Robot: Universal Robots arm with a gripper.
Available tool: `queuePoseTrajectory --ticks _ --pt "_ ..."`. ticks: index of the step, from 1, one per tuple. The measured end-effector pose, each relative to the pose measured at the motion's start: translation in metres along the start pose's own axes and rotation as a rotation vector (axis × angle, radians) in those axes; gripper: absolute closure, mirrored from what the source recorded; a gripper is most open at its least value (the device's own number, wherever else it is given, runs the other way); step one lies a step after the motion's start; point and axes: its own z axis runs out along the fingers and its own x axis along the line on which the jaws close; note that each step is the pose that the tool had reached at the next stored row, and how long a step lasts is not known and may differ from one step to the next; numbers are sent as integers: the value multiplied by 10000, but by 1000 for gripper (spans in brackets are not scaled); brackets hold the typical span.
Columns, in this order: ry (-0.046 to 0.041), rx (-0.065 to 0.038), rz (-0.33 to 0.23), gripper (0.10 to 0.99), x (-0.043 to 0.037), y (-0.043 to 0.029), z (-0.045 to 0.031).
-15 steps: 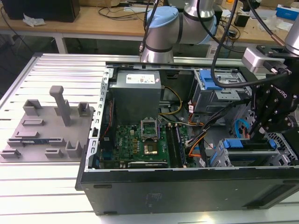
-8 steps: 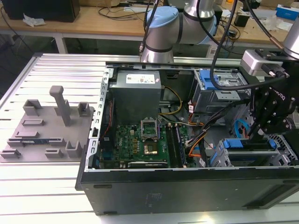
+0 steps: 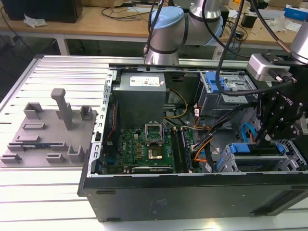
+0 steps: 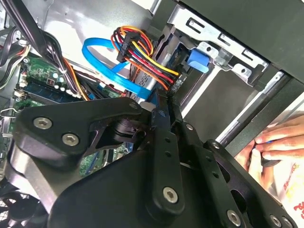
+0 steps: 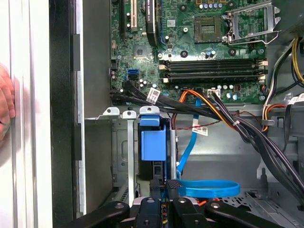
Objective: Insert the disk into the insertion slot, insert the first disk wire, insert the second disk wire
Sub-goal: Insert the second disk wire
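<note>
Disk (image 5: 153, 142) sits on edge in the insertion slot (image 5: 124, 156), its bright blue carrier tab facing outward; in the exterior view the blue carrier (image 3: 250, 148) shows in the low grey cage at the near corner of the computer case (image 3: 192, 192), toward the exterior view's right.

Pincer (image 5: 165, 186) hangs just off the disk's rear edge. In both wrist views its black fingers lie pressed close together around a small plug at that edge; whether they actually clamp it, cannot tell for sure.

First disk wire (image 4: 142, 54): red, orange, yellow and black bundle arching over to a black plug at the disk's rear end, right at the fingertips (image 4: 161, 111).

Second disk wire (image 5: 209, 188): flat blue cable looping beside the disk on the motherboard side, one run rising from the loop toward the board's edge. In the second wrist view the same blue loop (image 4: 107, 64) passes under the wire bundle.

Motherboard (image 5: 199, 52) lies beyond the slot, with empty CPU socket (image 5: 209, 28) and memory slots (image 5: 211, 69) between socket and disk. A thick black cable bundle (image 5: 247, 128) crosses between board and slot.

Power supply (image 3: 141, 98) stands past the motherboard, far from the disk. Taller grey cage with blue latch (image 3: 226, 89) sits behind the disk's bay.

A person's hand (image 4: 273, 147) rests outside the case wall, near the slot. Grey fixture tray (image 3: 45, 137) lies on the slatted counter (image 3: 48, 192), well apart from the case, toward the exterior view's left.
</note>
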Motion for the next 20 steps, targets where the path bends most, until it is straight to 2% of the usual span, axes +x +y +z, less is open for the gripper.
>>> queuePoseTrajectory --ticks 5,9,10,11,12,13,14,16,17,18,20 --pt "-8 -2 1 914 6 4 2" --pt "-4 -1 1 675 6 4 -6" --pt "-1 -1 0 675 7 4 -10" --pt "0 -1 1 612 9 4 -24" --pt "-2 -1 1 612 10 5 -41" --pt "-2 -1 1 549 10 6 -86" --pt "2 -1 1 549 7 8 -166" --pt "21 0 1 565 -4 11 -262" --pt "40 0 1 627 -15 13 -322" --pt "60 1 2 627 -22 14 -369" --pt "97 1 4 753 -26 17 -464"
